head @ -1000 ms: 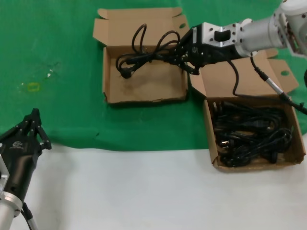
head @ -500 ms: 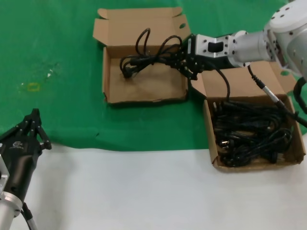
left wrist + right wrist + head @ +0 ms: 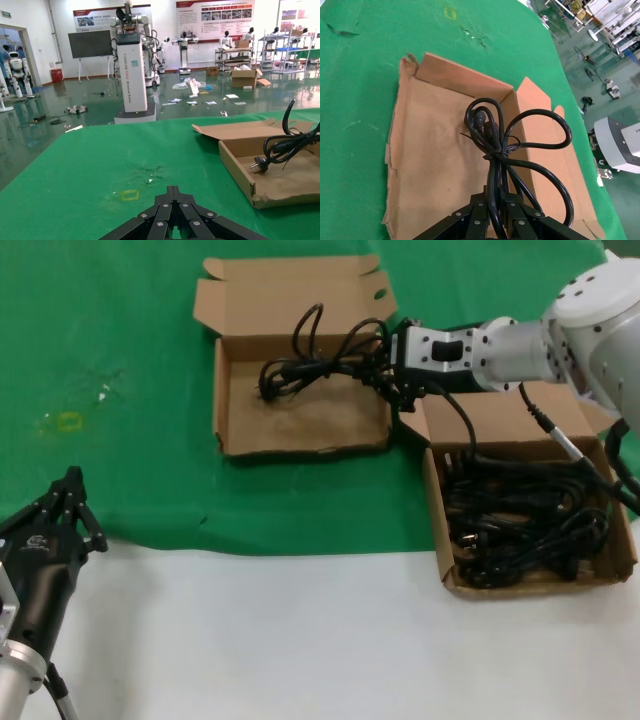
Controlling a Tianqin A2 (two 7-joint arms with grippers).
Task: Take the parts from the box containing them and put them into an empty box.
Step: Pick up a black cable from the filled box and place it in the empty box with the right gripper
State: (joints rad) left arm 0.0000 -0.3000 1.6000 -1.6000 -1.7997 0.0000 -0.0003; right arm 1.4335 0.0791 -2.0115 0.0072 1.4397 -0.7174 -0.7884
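The right gripper (image 3: 392,368) reaches in from the right, parked at the right wall of the empty box (image 3: 232,420), and it is clamped on a bundled power cord (image 3: 318,358): the right wrist view shows the fingers pinched around the cord's gathered strands just below the tie. The grip at the bundle's waist makes sense, since it keeps the loops together; they fan out over the cardboard floor, and the plug end (image 3: 268,386) hangs toward the middle of the tray. The cord looks lifted off the floor, not lying on it, so my read is that the drop has not yet happened. To the right sits the box containing them (image 3: 438,530), its tray heaped with the rest of the parts (image 3: 520,515), a black tangle filling it wall to wall. Its tall lid panel (image 3: 520,420) stands right under the right arm, and the robot's own cable droops across it, something to mind on the way back. The smaller box's lid flap (image 3: 290,288) lies open at the far side, out of the way. The left gripper (image 3: 68,508) waits at the near left, well above the edge of the green desk (image 3: 120,340), fingertips drawn together, holding nothing.
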